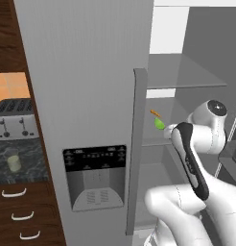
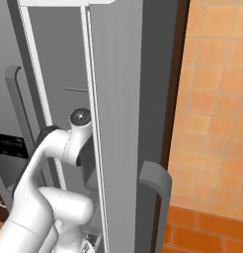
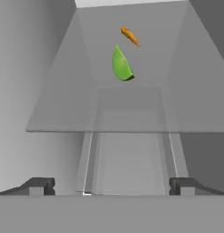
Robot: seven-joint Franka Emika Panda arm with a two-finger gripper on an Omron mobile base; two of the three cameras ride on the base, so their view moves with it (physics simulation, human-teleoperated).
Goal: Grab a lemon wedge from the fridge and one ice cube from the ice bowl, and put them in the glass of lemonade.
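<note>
The lemon wedge (image 3: 121,64) lies on a glass shelf (image 3: 63,104) inside the open fridge (image 1: 91,72), toward the back, with a thin orange sliver (image 3: 130,36) just beside it and a little further in. In the left base view the wedge (image 1: 159,123) shows as a small green piece just past the edge of the fridge door, near the front end of the arm. I judge it to be very light, a bit soft and probably slippery on its smooth skin, so a hard squeeze could make it slide away or jump out. It lies on the shelf with its point toward the back, so the best place to hold seems to be the thick middle part across its two flat sides, low near the shelf, not at the thin tip. The claw (image 3: 111,186) is spread to its widest; the two dark finger tips (image 3: 38,185) stand far from each other at the bottom of the hand view. It holds nothing and touches nothing, and it points into the fridge, with the wedge well ahead of it.
</note>
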